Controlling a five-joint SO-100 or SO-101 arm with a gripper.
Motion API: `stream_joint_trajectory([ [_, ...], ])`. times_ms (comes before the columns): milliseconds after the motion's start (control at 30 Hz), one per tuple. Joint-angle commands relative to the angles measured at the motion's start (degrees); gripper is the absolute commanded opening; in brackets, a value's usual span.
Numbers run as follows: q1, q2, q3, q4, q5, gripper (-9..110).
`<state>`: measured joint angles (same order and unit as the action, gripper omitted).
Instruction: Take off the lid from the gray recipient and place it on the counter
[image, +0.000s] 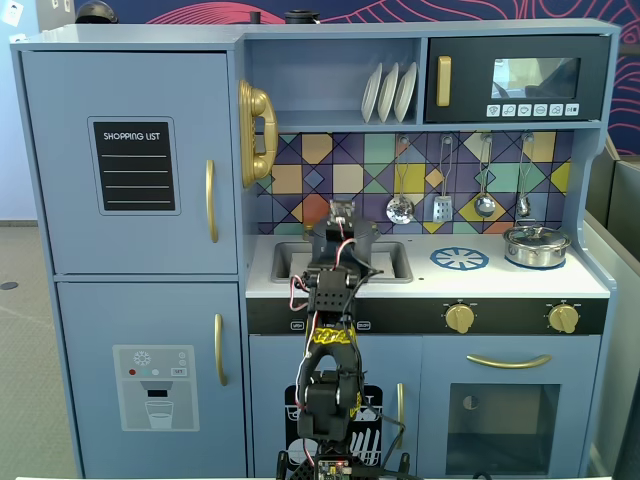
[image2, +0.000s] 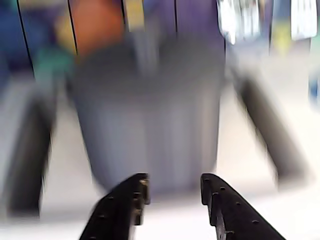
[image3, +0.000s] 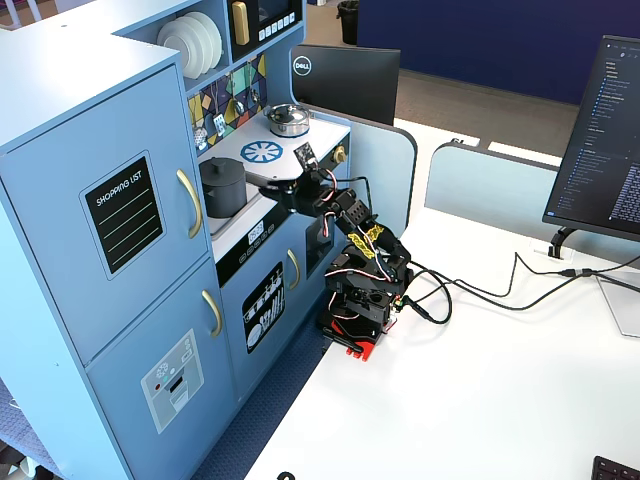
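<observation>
While over sink: gray recipient (image3: 222, 186) on counter (image3: 300, 150), lid (image3: 222, 163) on.
Gripper (image2: 172, 187): fingers parted, near pot, grasping nothing.

Landmark: blue printed burner ring (image: 459, 259).
Shiny steel lidded pot (image: 536, 245): just right of the ring.
Hanging metal utensils (image: 441, 205): on the tiled wall above it.
White plates (image: 388, 92): shelf higher up.
Gold toy telephone (image: 256, 132): upper left.
Black monitor (image3: 343, 80): behind the kitchen.

A single black robot arm (image3: 360, 250) rises from its base and reaches forward, extended at counter height. In the wrist view its claw (image2: 172, 192) points ahead, the two fingers parted with nothing between them.
</observation>
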<state>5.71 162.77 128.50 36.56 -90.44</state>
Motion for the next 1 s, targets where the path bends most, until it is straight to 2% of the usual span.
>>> stream_joint_trajectory([
  [0, -1.1, -2.8, -4.0, -10.2, -0.1, 12],
  [200, -2.0, -6.7, -3.6, -19.8, 0.5, 19],
  [400, -3.0, -11.5, -2.2, -27.1, -0.9, 19],
  [633, -3.2, -18.8, -3.5, -31.2, -1.3, 19],
  [967, -3.1, -27.9, -10.5, -29.4, -1.6, 18],
])
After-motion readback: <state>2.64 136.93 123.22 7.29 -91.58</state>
